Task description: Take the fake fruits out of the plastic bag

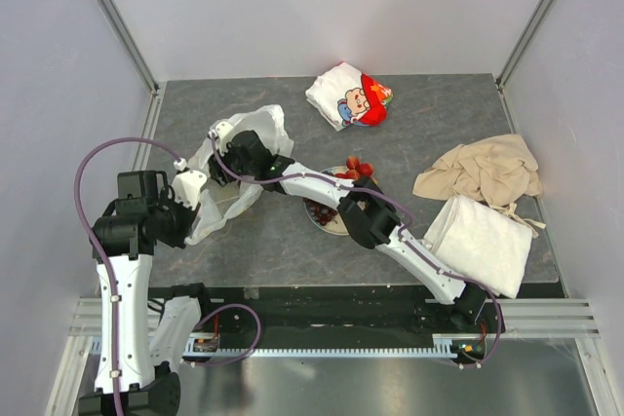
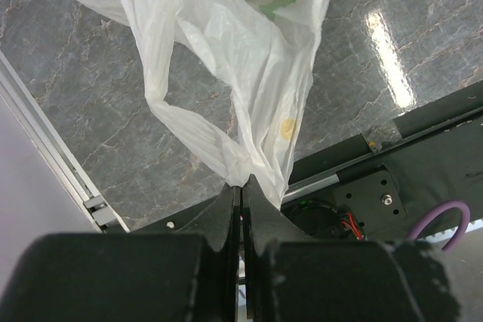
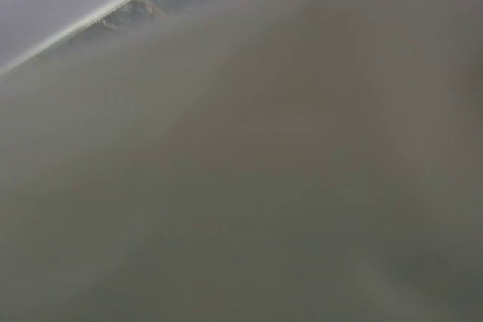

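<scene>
left pincer [image 2: 240,188]: pinched tight on plastic bag [image 2: 249,58] handle, lower centre | right pincer [image 1: 232,141]: inside bag mouth, upper left overhead, jaw state not discernible

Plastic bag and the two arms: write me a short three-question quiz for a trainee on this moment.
1. True or false: the left gripper is shut on a pinched edge of the plastic bag.
2. Pick one. In the top view, the right gripper is: A) reaching into the bag's mouth; B) folded back at its own base; C) shut on a fruit over the plate.
3. Short answer: which red fruits already lie outside the bag, at the plate's far rim?

Key: 1 true. 2 A; the right wrist view is a blur, so its jaws cannot be judged. 3 strawberries.
</scene>
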`<action>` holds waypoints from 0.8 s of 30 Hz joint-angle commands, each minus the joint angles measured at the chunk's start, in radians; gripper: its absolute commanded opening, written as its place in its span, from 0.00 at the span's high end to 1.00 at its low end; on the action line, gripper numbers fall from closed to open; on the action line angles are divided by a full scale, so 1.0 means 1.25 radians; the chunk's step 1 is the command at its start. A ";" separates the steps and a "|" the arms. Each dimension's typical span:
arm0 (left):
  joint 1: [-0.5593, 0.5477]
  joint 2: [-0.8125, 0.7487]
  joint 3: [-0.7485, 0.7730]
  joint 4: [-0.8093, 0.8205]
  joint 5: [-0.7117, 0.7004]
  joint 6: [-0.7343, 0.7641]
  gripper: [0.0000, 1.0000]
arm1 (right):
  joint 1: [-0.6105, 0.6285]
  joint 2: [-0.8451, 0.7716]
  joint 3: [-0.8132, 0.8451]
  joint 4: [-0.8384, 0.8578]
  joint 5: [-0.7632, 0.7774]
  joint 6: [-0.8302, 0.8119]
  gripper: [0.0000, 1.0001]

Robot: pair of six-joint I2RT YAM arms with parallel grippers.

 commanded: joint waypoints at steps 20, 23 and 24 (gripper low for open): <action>0.005 -0.080 0.056 -0.045 -0.001 0.094 0.98 | 0.009 -0.527 -0.516 -0.118 -0.084 -0.119 0.80; 0.003 -0.100 0.083 -0.147 0.037 0.158 0.98 | 0.037 -0.580 -0.628 -0.153 -0.065 -0.163 0.70; 0.003 -0.104 0.077 -0.169 0.039 0.169 0.98 | 0.041 -0.594 -0.652 -0.162 -0.058 -0.172 0.69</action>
